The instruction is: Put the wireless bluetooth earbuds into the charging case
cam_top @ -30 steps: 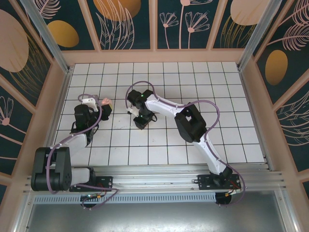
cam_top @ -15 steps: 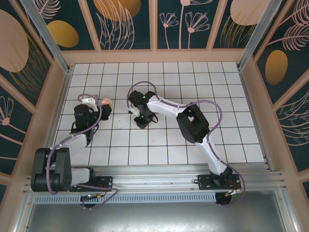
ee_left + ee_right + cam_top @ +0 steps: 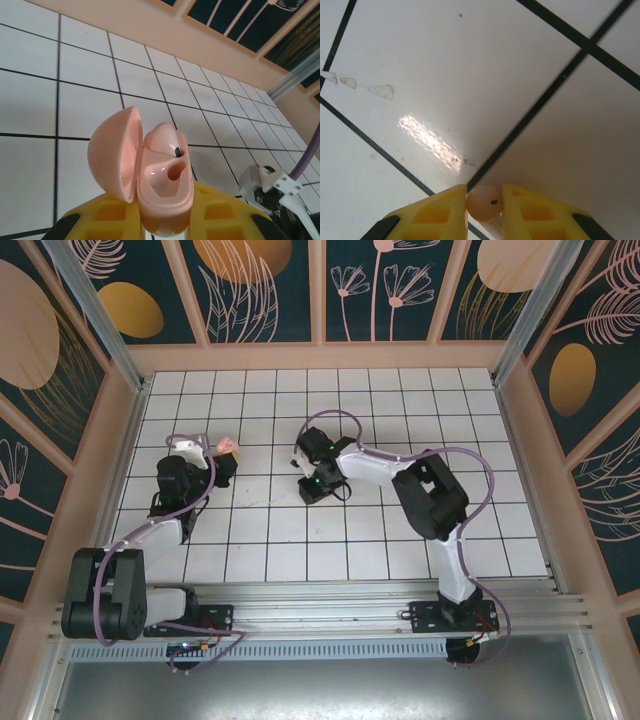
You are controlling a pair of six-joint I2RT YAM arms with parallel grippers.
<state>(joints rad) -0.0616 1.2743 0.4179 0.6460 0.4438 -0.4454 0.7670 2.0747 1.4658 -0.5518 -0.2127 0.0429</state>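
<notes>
White tiled worktop [image 3: 400, 410] with black grid lines, patterned walls behind. Overhead, the right tool [image 3: 312, 487] sits near centre, its load too small to make out. Its wrist camera shows yellow fingers [image 3: 435, 210] pinching a pink earbud [image 3: 484, 204], partly cut off at 6 o'clock. At 9 o'clock the left tool [image 3: 218, 462] clamps an open pink case [image 3: 165, 185]. Up close, another earbud [image 3: 167, 142] sits inside, above an empty socket [image 3: 173, 172].

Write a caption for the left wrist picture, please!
Left gripper holds the open pink charging case: one pink earbud tucked in, one socket empty.
</notes>
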